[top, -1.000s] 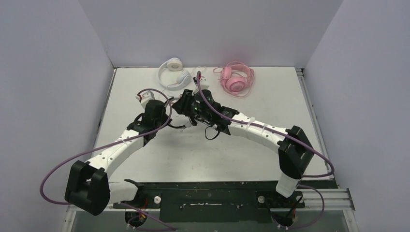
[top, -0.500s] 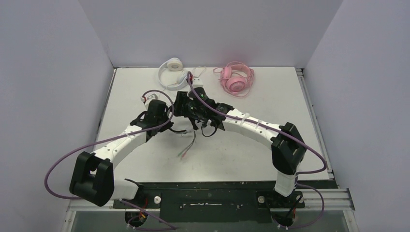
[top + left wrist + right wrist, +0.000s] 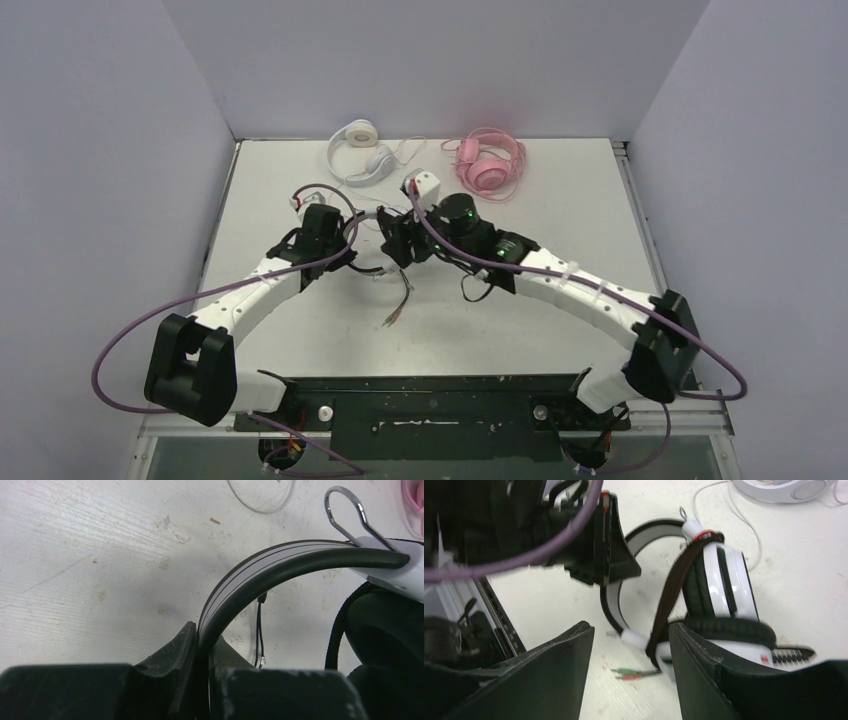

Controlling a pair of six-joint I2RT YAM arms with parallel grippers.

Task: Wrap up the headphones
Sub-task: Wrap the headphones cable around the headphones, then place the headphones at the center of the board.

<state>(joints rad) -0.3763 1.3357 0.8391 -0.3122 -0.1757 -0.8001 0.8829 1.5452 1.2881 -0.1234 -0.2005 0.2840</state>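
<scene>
Judging by how things lay on the white table [image 3: 280,190], the wrapping seemed well along, with one headset in hand and two untouched.

The black-and-white over-ear headset [image 3: 719,580] was lifted near the table's middle. The left gripper [image 3: 200,636] was clamped tight on its curved black-and-white headband [image 3: 260,572]. The right gripper [image 3: 631,627] faced the headset's ear cups from the other side, its fingers spread wide with nothing between them. A dark strap-like band [image 3: 674,592] crossed those cups. I could not tell whether that was wound cord.

Behind the black-and-white headset, toward the back wall, lay the all-white headset [image 3: 360,150]. The pink headset [image 3: 490,163] lay behind it and to the right. The white one's cord [image 3: 408,150] strayed loose, so it appeared unwrapped. The pink cable [image 3: 515,190] curled close round its own set, though whether tidily I could not say.

Below the black-and-white headset a tail of its thin black cable [image 3: 404,292] hung slack toward the near edge. It ended in small coloured plugs [image 3: 629,673] lying on the table. That tail probably had to be wound on.

Counted, there were three headsets, two grippers, one dangling black cable, and two plugs, one green and one red.
</scene>
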